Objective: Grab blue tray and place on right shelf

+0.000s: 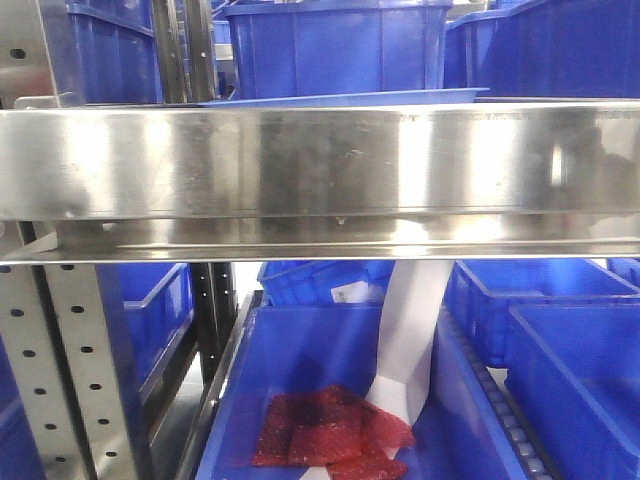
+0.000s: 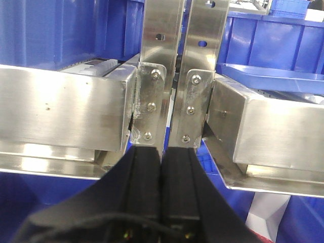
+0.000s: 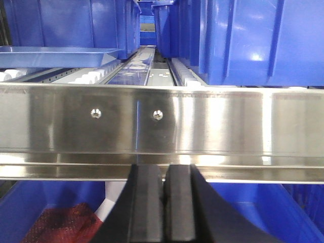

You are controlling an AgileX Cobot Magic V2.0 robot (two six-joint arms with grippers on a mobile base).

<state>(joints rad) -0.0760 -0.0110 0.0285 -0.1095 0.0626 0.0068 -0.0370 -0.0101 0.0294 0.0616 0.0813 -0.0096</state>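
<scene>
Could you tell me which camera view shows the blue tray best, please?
The right wrist view: the tray shows its rim and side wall, sitting on the shelf rollers. The left wrist view shows one corner of it; the front view shows only a thin rim edge above the shelf lip.

Steel shelf lip (image 1: pixel 320 170) blocks front; deep bins (image 1: pixel 335 45) crowd behind; gap only underneath.

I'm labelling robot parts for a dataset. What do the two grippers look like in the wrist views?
Both look alike. The left gripper has two matte black fingers that widen toward the camera, with a thin dark cable looping across the base. The right gripper has the same flat, black, block-like fingers; no markings are visible on either.
</scene>
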